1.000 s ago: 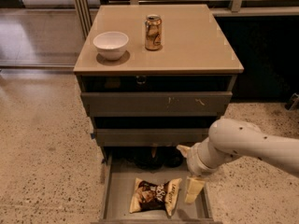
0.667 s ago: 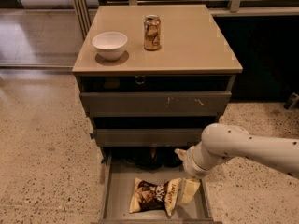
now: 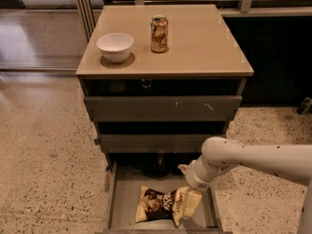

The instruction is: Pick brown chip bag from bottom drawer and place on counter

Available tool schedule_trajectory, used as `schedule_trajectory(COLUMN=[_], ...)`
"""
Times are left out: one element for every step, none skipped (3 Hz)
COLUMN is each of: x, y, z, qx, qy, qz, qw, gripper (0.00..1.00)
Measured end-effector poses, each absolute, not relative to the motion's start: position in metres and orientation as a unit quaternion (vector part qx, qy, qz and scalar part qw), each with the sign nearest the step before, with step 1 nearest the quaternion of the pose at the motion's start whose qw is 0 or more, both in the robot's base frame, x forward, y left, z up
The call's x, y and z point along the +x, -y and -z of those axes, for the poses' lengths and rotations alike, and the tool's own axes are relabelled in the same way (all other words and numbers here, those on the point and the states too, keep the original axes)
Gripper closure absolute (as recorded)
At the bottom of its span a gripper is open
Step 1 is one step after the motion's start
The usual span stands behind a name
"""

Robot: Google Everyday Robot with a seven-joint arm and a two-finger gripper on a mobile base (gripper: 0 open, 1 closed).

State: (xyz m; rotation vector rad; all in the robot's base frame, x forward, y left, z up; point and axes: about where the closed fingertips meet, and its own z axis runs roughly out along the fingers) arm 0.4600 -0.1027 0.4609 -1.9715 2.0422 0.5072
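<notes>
The brown chip bag (image 3: 158, 204) lies crinkled on the floor of the pulled-out bottom drawer (image 3: 124, 199), its dark centre toward the left and a cream end toward the right. My gripper (image 3: 187, 204) hangs down inside the drawer at the bag's right end, touching or nearly touching it. The white arm (image 3: 253, 159) reaches in from the right. The tan counter (image 3: 204, 38) tops the cabinet above.
On the counter stand a white bowl (image 3: 115, 46) at the left and a gold-brown can (image 3: 159, 33) near the middle. The two upper drawers (image 3: 161, 108) sit slightly ajar. Speckled floor surrounds the cabinet; a dark wall panel is behind on the right.
The arm has shifted left and lower, bringing the gripper down against the bag's right end. The bag has not moved.
</notes>
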Motion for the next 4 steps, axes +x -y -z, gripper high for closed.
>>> schedule_trajectory(x=[0.453,0.454,0.469,0.489], y=[0.097,0.088,0.08,0.07], z=[-0.454,-0.436,-0.398,-0.339], qx=[-0.69,-0.713,-0.733,-0.736], qy=[-0.692,-0.671,-0.649,-0.645], qz=[-0.161,-0.132,-0.124,-0.137], qw=[0.142,0.157,0.161,0.152], gripper=[0.0,0.0,0.0,0.0])
